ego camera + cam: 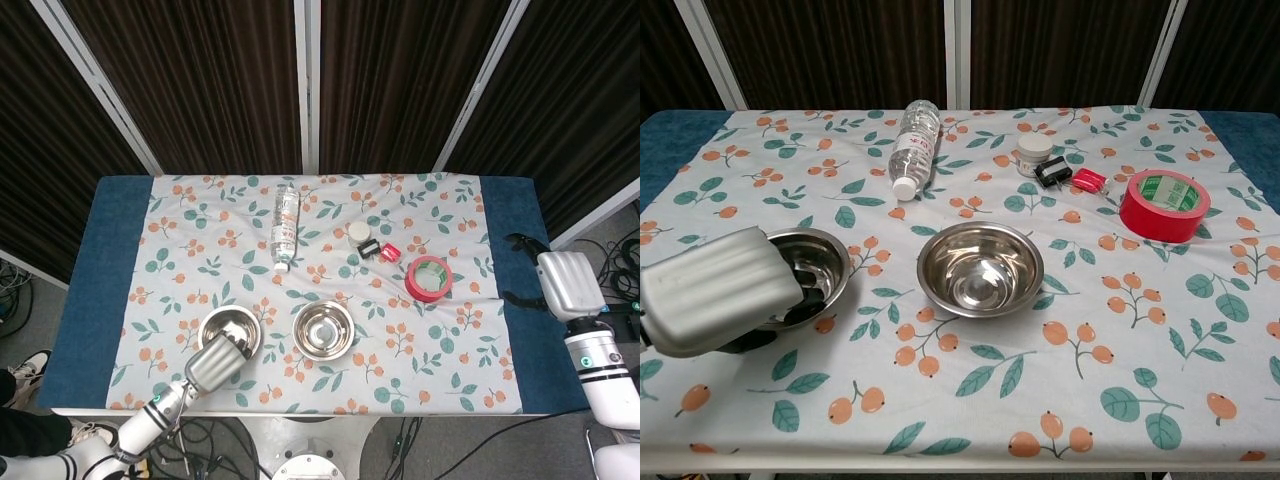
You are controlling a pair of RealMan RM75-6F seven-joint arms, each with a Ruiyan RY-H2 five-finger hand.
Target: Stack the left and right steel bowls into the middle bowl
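Observation:
The left steel bowl sits on the floral cloth near the front left. My left hand covers its near rim: dark fingers curl inside the bowl and the thumb lies outside below the rim, gripping it. The middle steel bowl stands upright just to the right, apart from the left one. My right hand hovers off the table's right end over the blue cloth, fingers apart and holding nothing; the chest view does not show it.
A clear water bottle lies at the back centre. A white jar, a small black item, a small red item and a red tape roll sit back right.

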